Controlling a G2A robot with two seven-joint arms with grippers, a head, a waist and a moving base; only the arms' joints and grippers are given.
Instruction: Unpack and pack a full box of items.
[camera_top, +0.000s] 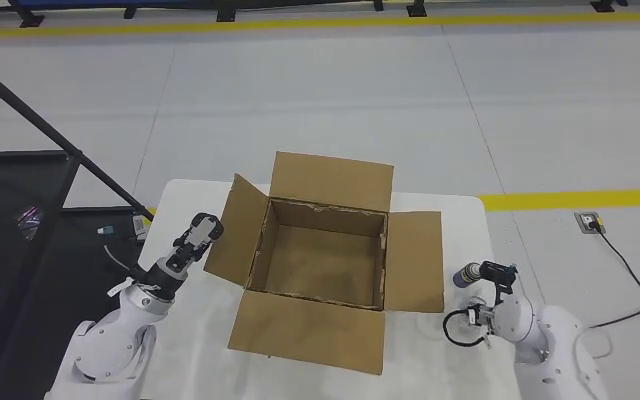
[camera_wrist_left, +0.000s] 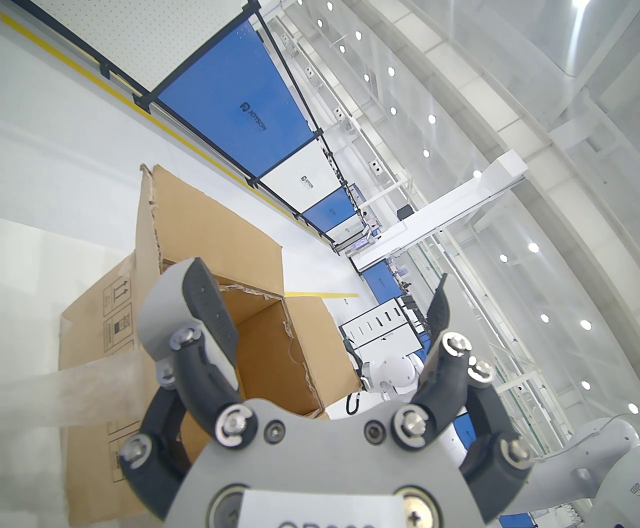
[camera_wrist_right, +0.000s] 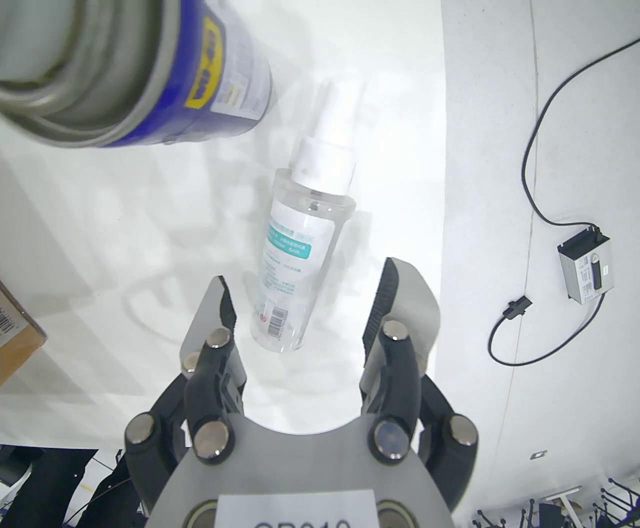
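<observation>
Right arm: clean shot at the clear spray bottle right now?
Probably yes. The right tool is open and lined up on the spray bottle, which lies on the table with nothing between; the blue can sits apart.

The right wrist view's edge cuts off the blue can and most of the cardboard box.

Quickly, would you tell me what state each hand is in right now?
Left hand: open, empty.
Right hand: open, empty, pointing at the bottle.
</observation>
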